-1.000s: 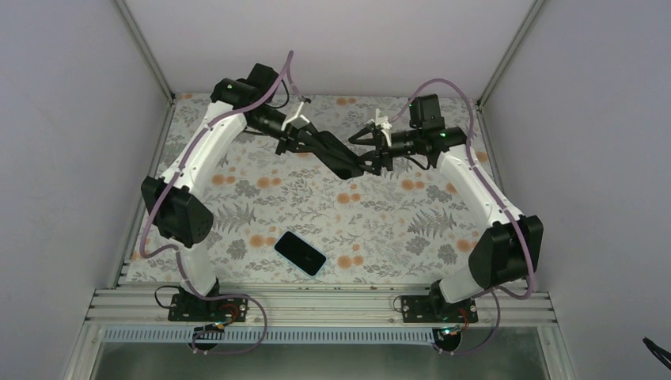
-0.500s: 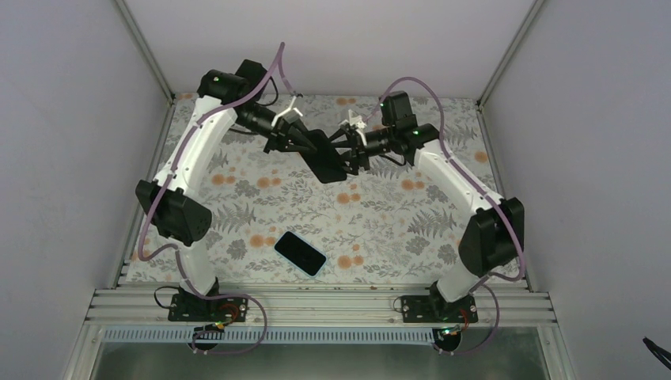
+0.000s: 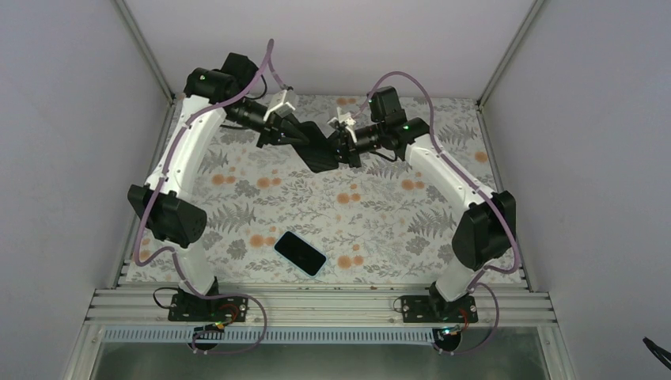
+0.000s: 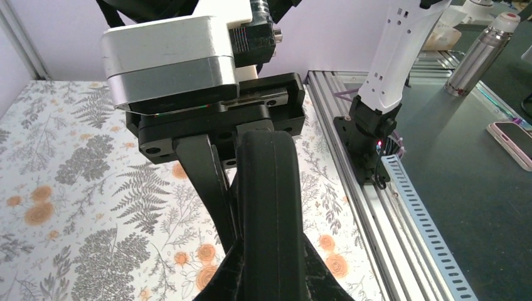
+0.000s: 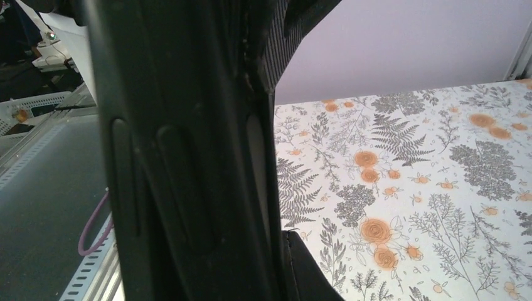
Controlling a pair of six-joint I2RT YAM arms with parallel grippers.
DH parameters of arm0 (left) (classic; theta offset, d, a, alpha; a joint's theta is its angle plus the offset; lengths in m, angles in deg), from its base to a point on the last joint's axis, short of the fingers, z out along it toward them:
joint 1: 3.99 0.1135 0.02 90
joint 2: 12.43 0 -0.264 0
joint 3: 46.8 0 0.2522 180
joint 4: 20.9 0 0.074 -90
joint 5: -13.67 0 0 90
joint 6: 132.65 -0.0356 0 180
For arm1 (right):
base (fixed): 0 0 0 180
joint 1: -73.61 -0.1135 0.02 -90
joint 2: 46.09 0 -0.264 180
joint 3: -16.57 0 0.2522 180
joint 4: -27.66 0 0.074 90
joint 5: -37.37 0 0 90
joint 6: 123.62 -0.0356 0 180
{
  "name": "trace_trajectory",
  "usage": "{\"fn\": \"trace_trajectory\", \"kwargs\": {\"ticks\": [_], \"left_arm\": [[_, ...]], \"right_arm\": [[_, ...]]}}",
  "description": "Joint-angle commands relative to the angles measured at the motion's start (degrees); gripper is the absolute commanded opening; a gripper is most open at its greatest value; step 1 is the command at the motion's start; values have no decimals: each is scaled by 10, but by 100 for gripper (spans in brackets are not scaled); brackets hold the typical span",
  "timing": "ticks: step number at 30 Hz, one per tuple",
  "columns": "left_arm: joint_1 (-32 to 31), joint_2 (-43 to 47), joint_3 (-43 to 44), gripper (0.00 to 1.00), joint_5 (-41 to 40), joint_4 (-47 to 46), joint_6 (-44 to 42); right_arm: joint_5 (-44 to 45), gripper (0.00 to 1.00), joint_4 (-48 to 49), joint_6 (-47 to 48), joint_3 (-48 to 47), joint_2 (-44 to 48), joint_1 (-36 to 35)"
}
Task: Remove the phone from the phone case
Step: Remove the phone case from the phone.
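The left gripper [image 3: 304, 144] is seen clenched on the phone case [image 3: 321, 158]. Its two dark fingers are pressed against either side of the case's narrow edge at the bottom centre of the left wrist view. The right gripper [image 3: 340, 147] is likewise closed on the same case from the opposite side. In the left wrist view one of its black fingers [image 4: 204, 179] is laid against the case just left of centre, beneath a silver-and-white camera block [image 4: 169, 59]. The black case is held in the air between the two grippers, in the upper centre of the top view, above the table [image 3: 396, 206]. In the right wrist view the left half of the frame is filled by the case seen edge-on, and raised button bumps [image 5: 169, 182] are shown on its side. The phone [image 3: 300, 252] is found lying flat on the floral table cover in the lower centre of the top view, set diagonally, well apart from the case and both grippers. The left arm [image 3: 186, 158] is raised along the left side of the frame and the right arm [image 3: 459, 182] along the right, each trailed by purple cables. A metal bottle [image 4: 477, 53] is seen in the upper right of the left wrist view, beyond the table's aluminium rail [image 4: 376, 213].
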Motion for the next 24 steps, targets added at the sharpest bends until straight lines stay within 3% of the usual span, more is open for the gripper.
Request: {"fn": "trace_trajectory", "kwargs": {"ticks": [1,7,9,15,18,21,24], "left_arm": [[-44,12,6,6,102,-93,-22],[-44,73,-27,67,46,-93,-28],[-44,104,-39,96,18,-93,-16],[-43,245,-76,100,-122,-94,-11],[-42,314,-92,100,-179,-137,22],[-43,392,-195,100,-260,-310,103],[-56,469,-360,100,-369,-568,157]], "right_arm": [[-42,3,54,-9,-9,32,-58],[-31,3,22,4,-18,58,-2],[-34,3,13,2,-18,68,32],[-30,3,-16,8,-9,100,151],[-2,3,32,-39,10,107,199],[31,3,125,-140,27,107,236],[60,3,199,-224,29,103,241]]}}
